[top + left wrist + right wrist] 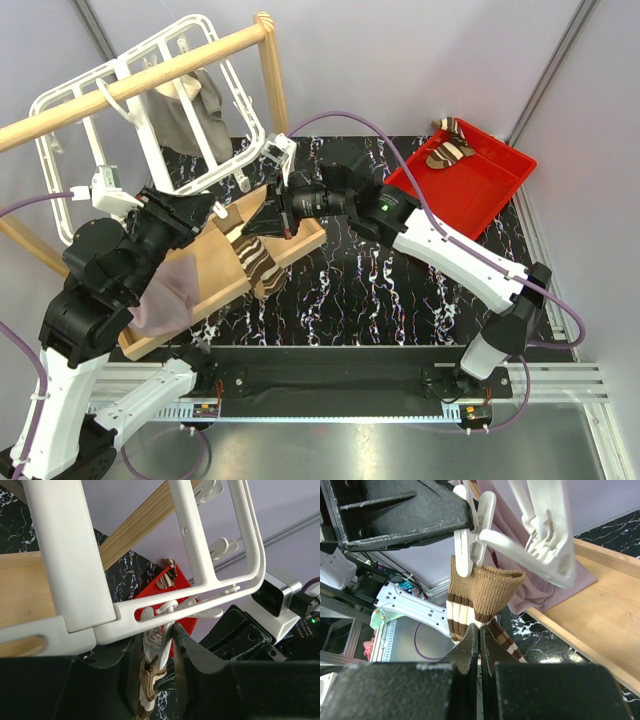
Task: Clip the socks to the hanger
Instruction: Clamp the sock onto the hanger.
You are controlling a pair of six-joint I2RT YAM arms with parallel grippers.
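A brown sock with cream stripes [258, 265] hangs under the white grid hanger [75, 95], which hangs from a wooden rail. In the right wrist view the sock's cuff [480, 590] sits in a white clip [465, 550] of the hanger [545, 535]. My left gripper [156, 665] is shut on that clip [161, 642], with the sock [147, 690] dangling below it. My right gripper [480, 640] is shut on the sock just under the cuff. In the top view both grippers, left [222, 215] and right [265, 225], meet at the hanger's lower corner. One more striped sock lies in the red tray.
The wooden rail [130, 85] crosses the upper left, with a post [270, 70]. A grey-beige cloth [190, 120] hangs on the hanger. A pinkish cloth [165, 295] lies on a wooden board [300, 245]. The red tray [490, 185] stands at the back right on the black marbled table.
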